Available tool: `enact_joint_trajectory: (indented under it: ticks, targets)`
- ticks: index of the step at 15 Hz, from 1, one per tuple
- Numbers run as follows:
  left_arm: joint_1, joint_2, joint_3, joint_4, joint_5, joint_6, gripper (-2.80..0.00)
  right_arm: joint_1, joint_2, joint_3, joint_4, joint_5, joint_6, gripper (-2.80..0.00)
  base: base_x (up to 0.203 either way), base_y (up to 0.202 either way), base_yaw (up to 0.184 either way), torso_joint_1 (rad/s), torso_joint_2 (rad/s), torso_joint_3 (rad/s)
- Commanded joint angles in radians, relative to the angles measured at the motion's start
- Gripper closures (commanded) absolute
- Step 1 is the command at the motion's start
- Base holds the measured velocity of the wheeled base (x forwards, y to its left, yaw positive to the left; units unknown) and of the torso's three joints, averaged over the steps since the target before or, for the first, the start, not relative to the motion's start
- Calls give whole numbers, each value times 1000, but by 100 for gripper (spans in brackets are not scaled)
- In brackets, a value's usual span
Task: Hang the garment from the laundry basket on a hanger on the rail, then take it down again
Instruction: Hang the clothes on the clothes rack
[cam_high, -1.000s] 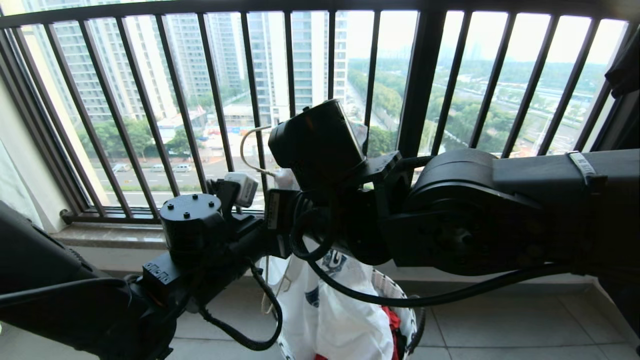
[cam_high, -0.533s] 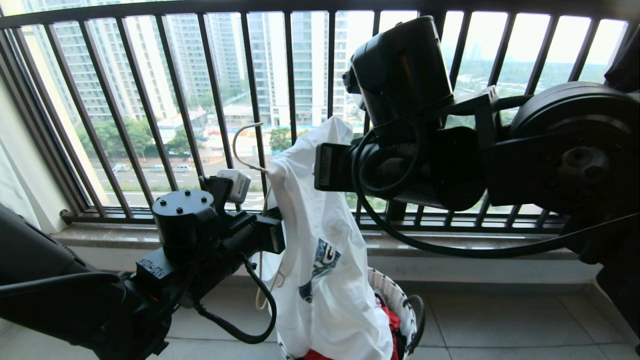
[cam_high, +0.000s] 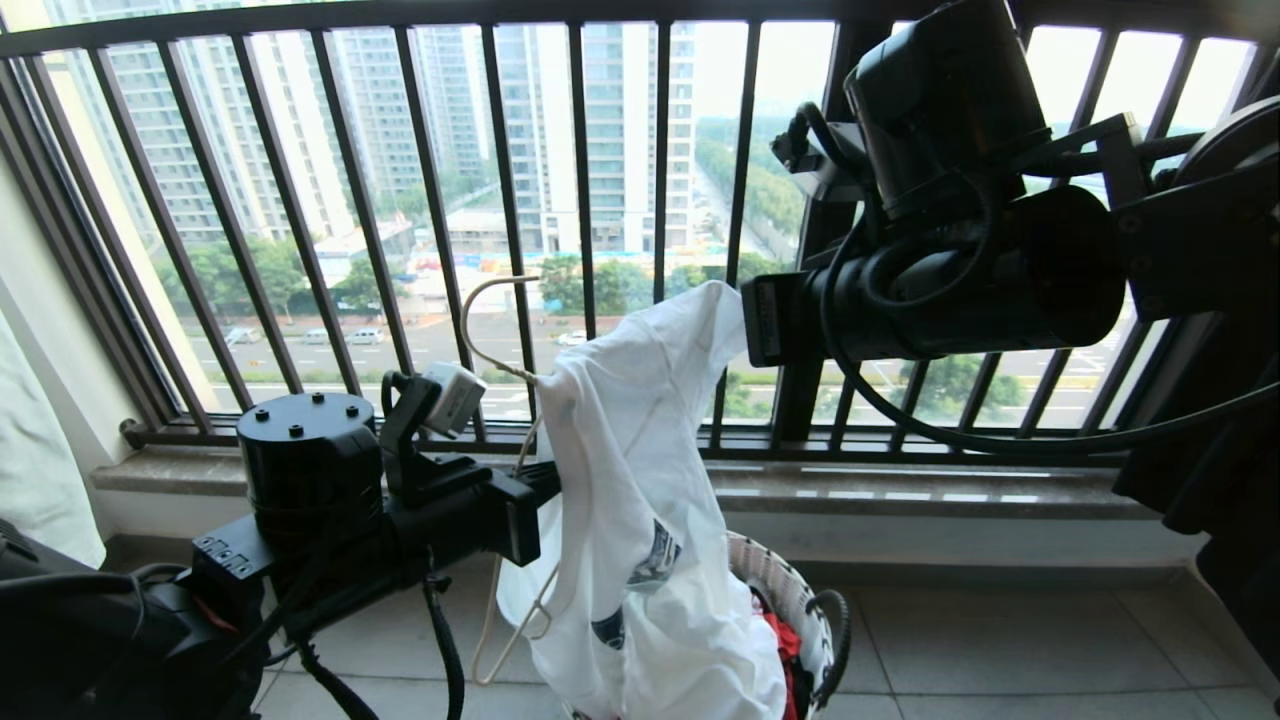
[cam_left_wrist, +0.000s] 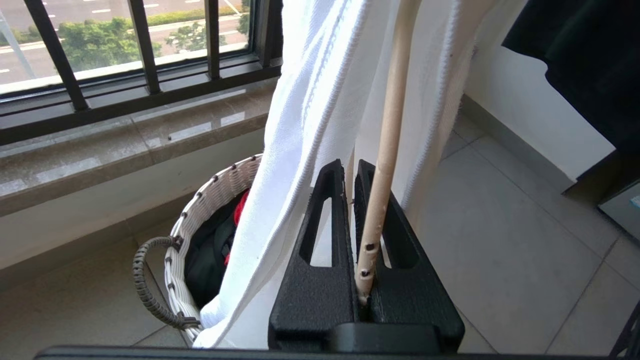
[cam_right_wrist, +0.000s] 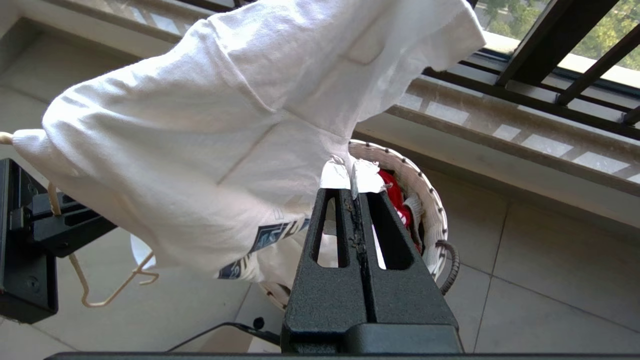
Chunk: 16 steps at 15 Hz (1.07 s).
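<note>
- Left gripper (cam_left_wrist: 351, 175) clenched on the hanger (cam_left_wrist: 385, 150); the cream rod runs up between its fingers, shirt cloth draped right against them.
- Right gripper (cam_right_wrist: 354, 192) clamped on a fold of the shirt (cam_right_wrist: 200, 150), fingers pressed together with white fabric pinched at the tips.
- Head view: left arm at lower left, right arm at upper right, shirt (cam_high: 640, 480) strung between them in frame centre.
- Shirt's top corner sits up at the right wrist; its body hangs down into the basket (cam_high: 800, 610) at bottom centre. Blue print shows partly, folded.
- Hanger hook (cam_high: 480, 320) sticks up left of the shirt, in front of the window bars (cam_high: 580, 180); its lower loop hangs below the left wrist.
- Basket stands on the tiled floor (cam_high: 1000, 640) under the sill, red and dark cloth inside.
- Rail not in view.
</note>
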Motion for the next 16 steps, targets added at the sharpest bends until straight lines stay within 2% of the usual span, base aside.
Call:
enact_joint_trajectory:
  ticks: [1,4,7,8,10,13,16]
  targets:
    - [22,-19,31,-5,-66,1,0,-28,-54,23,51,46,-42,0,0,0,0,0,0,0]
    - [58,-42,59,24,-175,21,0,-30,-114,146,65,117,-184,0,0,0,0,0,0,0]
    - [63,-93,52,223,-221,99,0,-30,-160,226,65,212,-286,0,0,0,0,0,0,0]
    - [63,-107,54,249,-254,123,0,-30,-166,241,65,232,-304,0,0,0,0,0,0,0]
    - [64,-118,67,256,-291,129,0,-29,-174,261,65,268,-332,0,0,0,0,0,0,0]
    - [60,-134,87,260,-348,129,0,-29,-176,317,65,332,-442,0,0,0,0,0,0,0]
    - [41,-134,98,260,-355,129,0,-27,-146,319,46,404,-463,0,0,0,0,0,0,0]
